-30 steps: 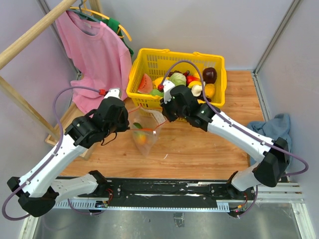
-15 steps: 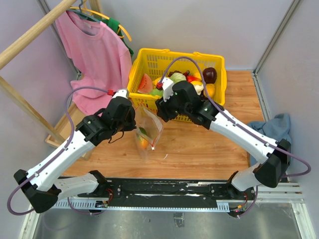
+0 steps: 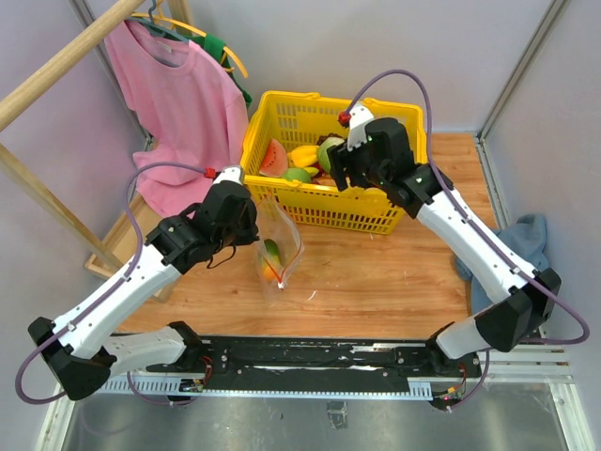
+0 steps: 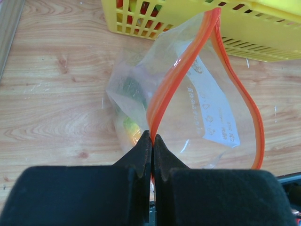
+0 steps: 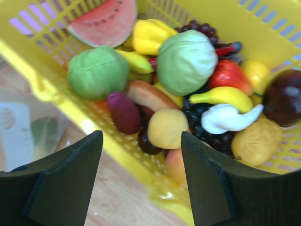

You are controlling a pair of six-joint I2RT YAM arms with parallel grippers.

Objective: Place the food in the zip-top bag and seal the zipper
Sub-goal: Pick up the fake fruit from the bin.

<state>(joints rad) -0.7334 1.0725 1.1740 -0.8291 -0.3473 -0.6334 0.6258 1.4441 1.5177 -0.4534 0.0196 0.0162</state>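
Clear zip-top bag [image 3: 282, 235], zipper [image 4: 165, 89] unsealed and pinched by the left gripper [image 4: 153, 140], holds some food [image 3: 270, 258]; the released right gripper [image 5: 141, 136] hovers over the basket [image 3: 347, 214].

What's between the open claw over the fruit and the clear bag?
The near wall of the yellow basket separates the right gripper from the zip-top bag; the top view shows it.

Clear crinkly plastic zip-top bag [image 4: 207, 108]: glossy. Yellow lattice plastic basket [image 3: 310, 211]: smooth. Toy fruit and vegetables [image 5: 186, 61]: glossy, probably moulded plastic, view blurred. Light wood-grain counter [image 3: 394, 272]: matt. Pink shirt [image 3: 178, 103]: soft cloth.
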